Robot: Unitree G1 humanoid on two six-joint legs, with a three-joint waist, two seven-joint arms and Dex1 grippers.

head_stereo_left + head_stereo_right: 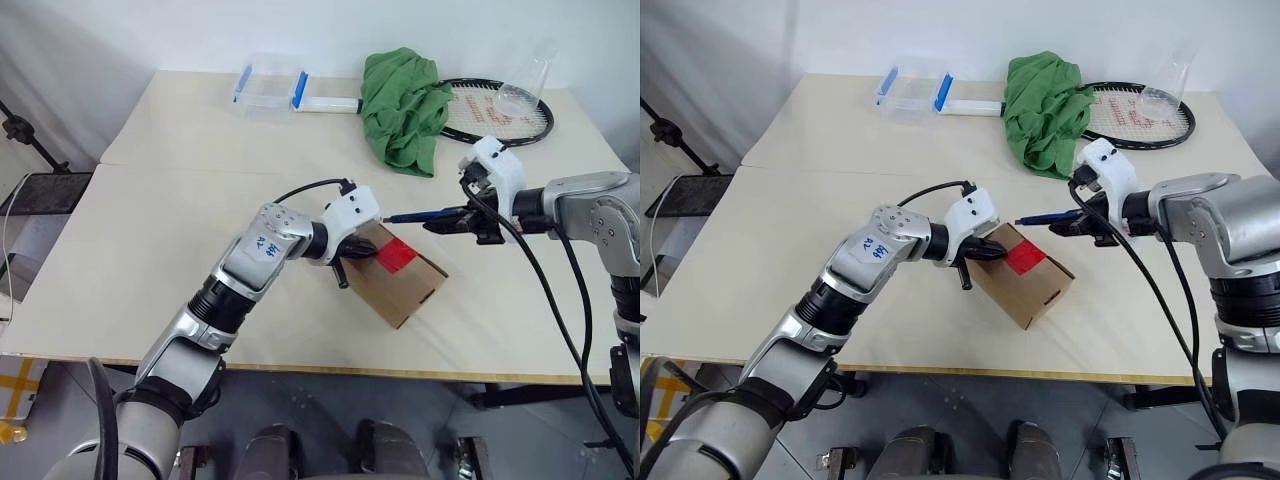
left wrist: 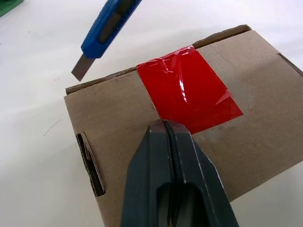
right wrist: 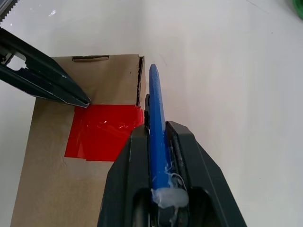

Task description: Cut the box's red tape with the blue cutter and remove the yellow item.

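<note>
The brown cardboard box [image 1: 412, 285] lies tilted on the table's near middle, flaps closed. The red tape [image 1: 396, 255] crosses its top seam. My left gripper [image 1: 362, 253] is shut, its tips resting on the box top at the tape's edge [image 2: 189, 94]. My right gripper [image 1: 452, 222] is shut on the blue cutter [image 1: 418, 215], which points left and hovers just above the box's far edge. The cutter's blade [image 2: 80, 68] sticks out beyond the box's corner, clear of the tape. The yellow item shows at the bottom left.
At the table's back stand a clear plastic container with blue clips [image 1: 268, 90], a crumpled green cloth [image 1: 402, 105], a racket [image 1: 500, 112] and a glass flask [image 1: 522, 88]. The table's front edge [image 1: 300, 365] runs just below the box.
</note>
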